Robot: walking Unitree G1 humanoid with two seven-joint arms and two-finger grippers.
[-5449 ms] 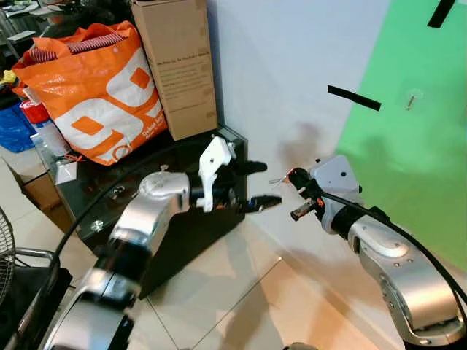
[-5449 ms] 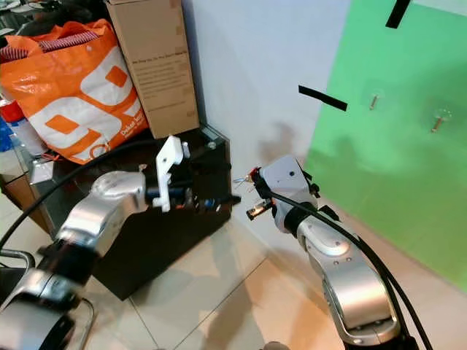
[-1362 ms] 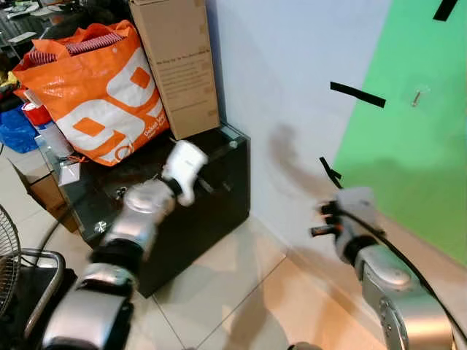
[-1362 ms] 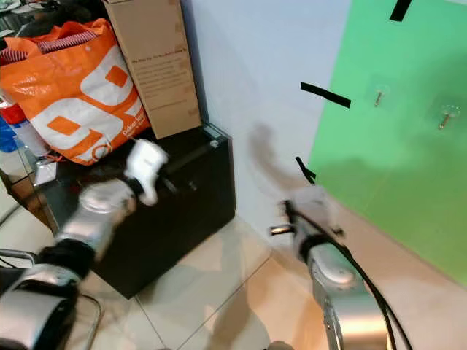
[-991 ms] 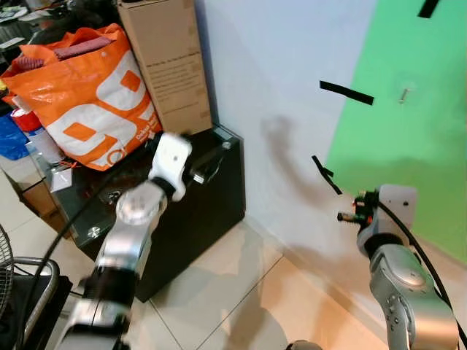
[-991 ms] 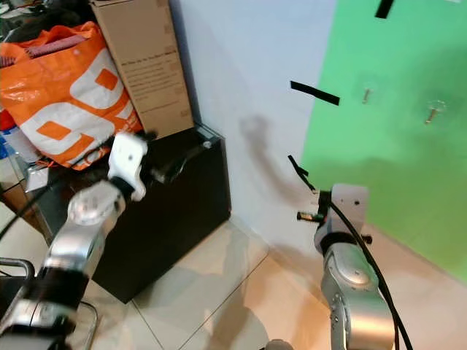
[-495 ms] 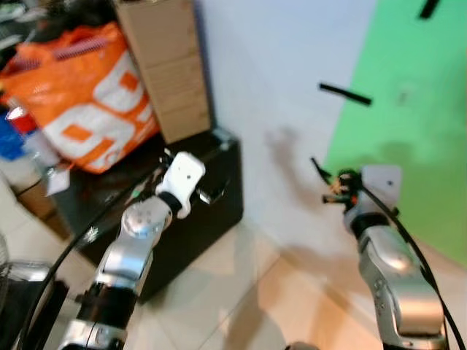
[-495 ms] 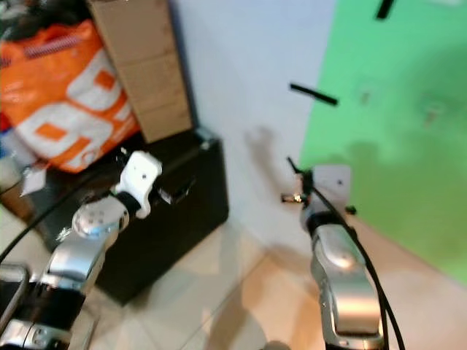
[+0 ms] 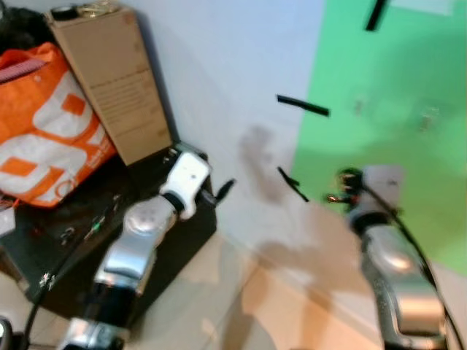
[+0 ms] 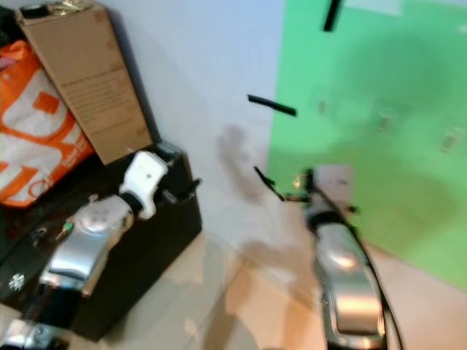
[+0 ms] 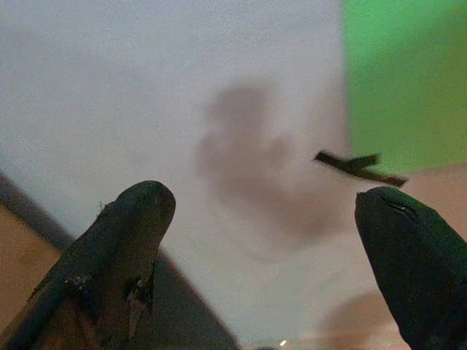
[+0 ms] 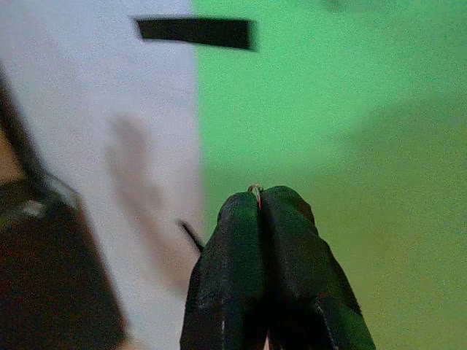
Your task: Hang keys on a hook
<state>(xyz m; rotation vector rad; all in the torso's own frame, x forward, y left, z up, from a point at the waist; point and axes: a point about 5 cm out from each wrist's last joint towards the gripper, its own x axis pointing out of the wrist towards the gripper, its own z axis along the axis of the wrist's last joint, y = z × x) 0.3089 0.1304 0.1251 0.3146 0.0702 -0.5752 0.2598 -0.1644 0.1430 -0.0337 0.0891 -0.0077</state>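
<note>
The right end effector [image 12: 260, 208] is pressed closed, a sliver of key ring [image 12: 255, 189] pinched at its tips; the keys [image 9: 333, 197] show as a blurred glint beside it. The hooks [image 9: 429, 117] on the green panel [image 9: 408, 80] lie above and beyond it, so the right arm is nearer. The left end effector [image 11: 270, 240] gapes wide and empty, facing the white wall left of the green panel.

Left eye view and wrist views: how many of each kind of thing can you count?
Black tape strips: 3
Cardboard box: 1
Orange bag: 1
Black cabinet: 1
Robot hands, left hand and right hand: 2
Key ring, a sliver pinched in the right hand: 1
Total: 9
</note>
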